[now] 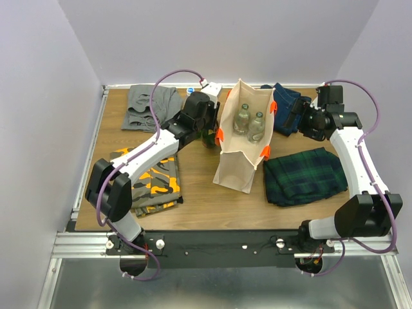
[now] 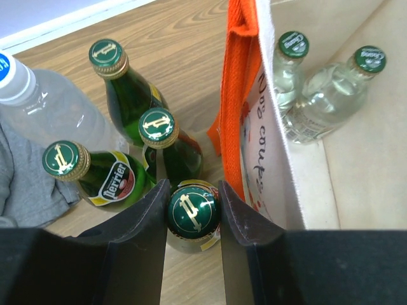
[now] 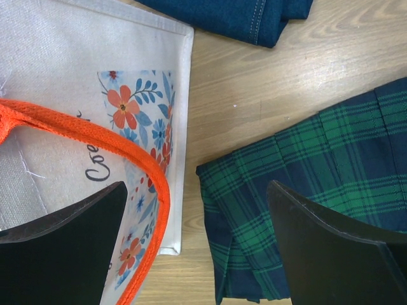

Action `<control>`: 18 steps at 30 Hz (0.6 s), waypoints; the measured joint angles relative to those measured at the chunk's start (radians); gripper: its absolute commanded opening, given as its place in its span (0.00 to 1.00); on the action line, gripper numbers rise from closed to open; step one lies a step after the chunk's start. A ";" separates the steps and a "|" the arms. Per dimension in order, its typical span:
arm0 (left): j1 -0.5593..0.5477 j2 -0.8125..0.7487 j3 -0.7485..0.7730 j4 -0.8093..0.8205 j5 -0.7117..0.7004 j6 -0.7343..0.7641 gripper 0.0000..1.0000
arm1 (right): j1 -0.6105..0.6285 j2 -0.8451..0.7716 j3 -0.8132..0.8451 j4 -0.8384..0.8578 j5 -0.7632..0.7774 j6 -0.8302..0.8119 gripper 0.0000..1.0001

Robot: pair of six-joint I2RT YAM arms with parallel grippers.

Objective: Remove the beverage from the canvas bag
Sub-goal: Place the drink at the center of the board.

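As left claw [image 2: 194,198] clamps green bottle [image 2: 193,213], claw tilted.

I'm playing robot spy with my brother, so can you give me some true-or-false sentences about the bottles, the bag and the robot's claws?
1. Two clear bottles stand inside the canvas bag. True.
2. The left gripper holds nothing. False: it is shut on a green bottle outside the bag.
3. The right gripper is open. True.
4. The bag's handles are blue. False: they are orange.
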 measured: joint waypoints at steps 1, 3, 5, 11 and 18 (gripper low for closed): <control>-0.001 0.000 -0.011 0.012 -0.009 -0.003 0.00 | 0.000 0.000 0.000 0.000 0.000 0.000 1.00; -0.005 0.000 -0.041 0.034 -0.025 -0.006 0.00 | 0.000 0.000 0.000 0.000 0.000 0.000 1.00; -0.005 0.000 -0.060 0.042 -0.032 -0.011 0.00 | 0.000 0.000 0.000 0.000 0.000 0.000 1.00; -0.009 0.000 -0.098 0.069 -0.051 -0.034 0.00 | 0.000 0.000 0.000 -0.001 0.000 0.000 1.00; -0.020 0.000 -0.120 0.124 -0.069 -0.053 0.00 | 0.000 0.000 0.000 -0.001 0.000 0.000 1.00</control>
